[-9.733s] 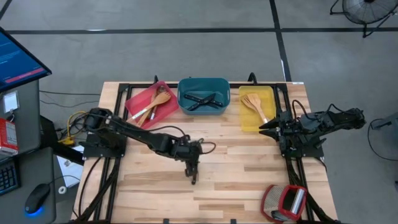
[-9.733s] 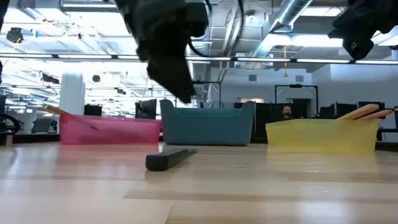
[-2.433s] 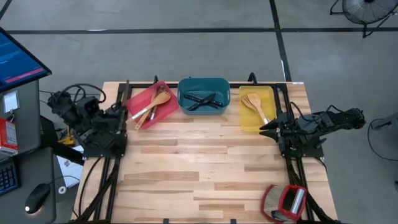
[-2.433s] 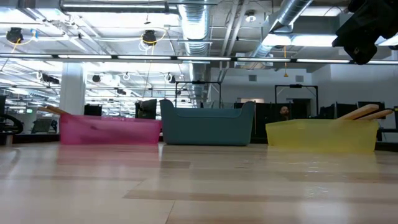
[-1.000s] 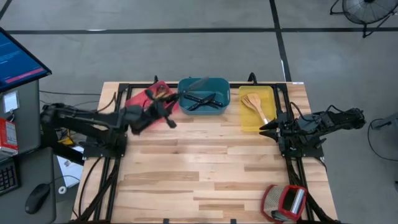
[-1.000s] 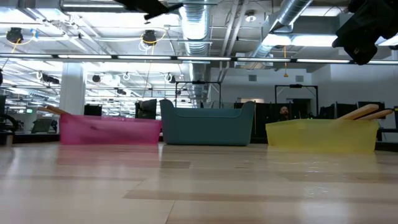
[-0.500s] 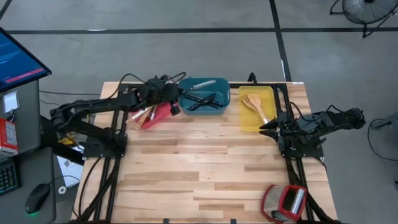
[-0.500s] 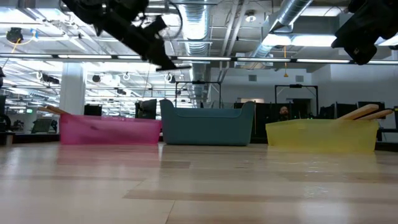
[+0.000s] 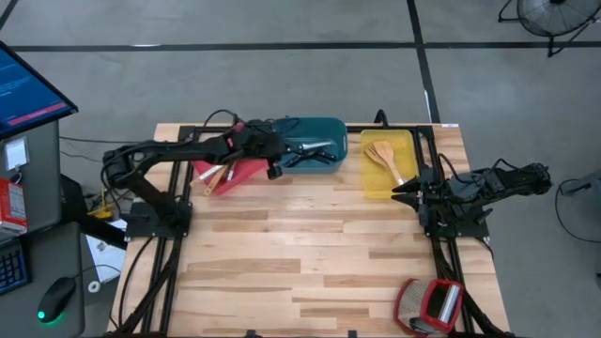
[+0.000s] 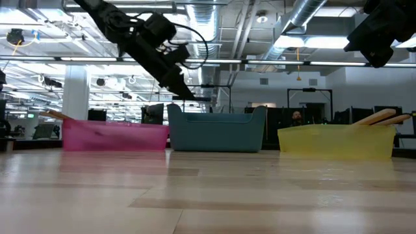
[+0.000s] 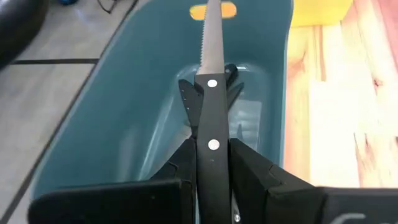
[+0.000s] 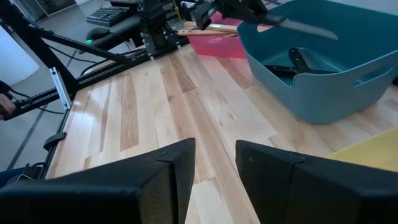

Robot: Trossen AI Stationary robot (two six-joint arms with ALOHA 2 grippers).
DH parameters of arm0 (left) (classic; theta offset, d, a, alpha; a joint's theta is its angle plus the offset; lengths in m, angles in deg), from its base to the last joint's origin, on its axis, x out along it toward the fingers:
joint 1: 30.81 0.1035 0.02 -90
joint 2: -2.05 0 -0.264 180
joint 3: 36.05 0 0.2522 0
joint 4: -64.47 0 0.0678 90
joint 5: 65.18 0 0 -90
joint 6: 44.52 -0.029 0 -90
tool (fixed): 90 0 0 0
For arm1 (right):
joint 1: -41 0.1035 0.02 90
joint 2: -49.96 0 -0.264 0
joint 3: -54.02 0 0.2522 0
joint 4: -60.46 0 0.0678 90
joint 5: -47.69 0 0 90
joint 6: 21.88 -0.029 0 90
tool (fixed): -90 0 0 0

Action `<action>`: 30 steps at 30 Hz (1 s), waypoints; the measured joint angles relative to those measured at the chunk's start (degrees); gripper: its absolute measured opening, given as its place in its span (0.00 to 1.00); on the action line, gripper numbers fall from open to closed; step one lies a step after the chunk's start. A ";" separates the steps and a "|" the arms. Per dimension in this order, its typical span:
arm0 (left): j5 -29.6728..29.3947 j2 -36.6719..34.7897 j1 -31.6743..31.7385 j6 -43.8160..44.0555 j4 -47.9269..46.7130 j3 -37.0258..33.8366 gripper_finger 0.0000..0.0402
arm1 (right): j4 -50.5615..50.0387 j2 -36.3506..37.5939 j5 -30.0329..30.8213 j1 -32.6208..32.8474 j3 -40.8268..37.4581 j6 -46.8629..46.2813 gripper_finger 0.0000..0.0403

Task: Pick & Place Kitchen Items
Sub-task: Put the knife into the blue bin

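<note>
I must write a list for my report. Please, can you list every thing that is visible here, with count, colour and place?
Held knife: one, black handle, silver serrated blade, over the teal tray.
Teal tray: one, table's far edge, middle; black-handled knives inside, count unclear.
Red tray: one, beside teal, left; wooden utensils inside.
Yellow tray: one, right of teal; wooden spatulas inside.
Red-and-silver object: one, near right corner.
Table: one, light wood.
Left tool: shut on held knife.
Right tool: open, parked at the table's right.
</note>
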 joint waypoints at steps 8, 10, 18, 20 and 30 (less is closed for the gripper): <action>0.12 5.26 0.00 0.11 0.21 4.23 0.12 | 0.02 0.00 0.00 0.00 0.00 0.00 0.31; 0.09 6.40 0.15 0.20 -0.07 6.14 0.12 | 0.00 0.00 0.01 0.00 0.00 0.00 0.31; -0.22 10.11 1.29 0.24 -11.22 12.10 0.12 | 0.00 0.00 0.00 0.00 0.00 0.00 0.31; -0.26 10.27 1.31 0.24 -11.75 12.17 0.12 | 0.00 -0.02 0.03 0.00 0.00 0.00 0.31; -0.06 11.54 1.27 0.26 -11.83 12.15 0.12 | 0.06 0.00 1.06 0.00 0.00 0.96 0.31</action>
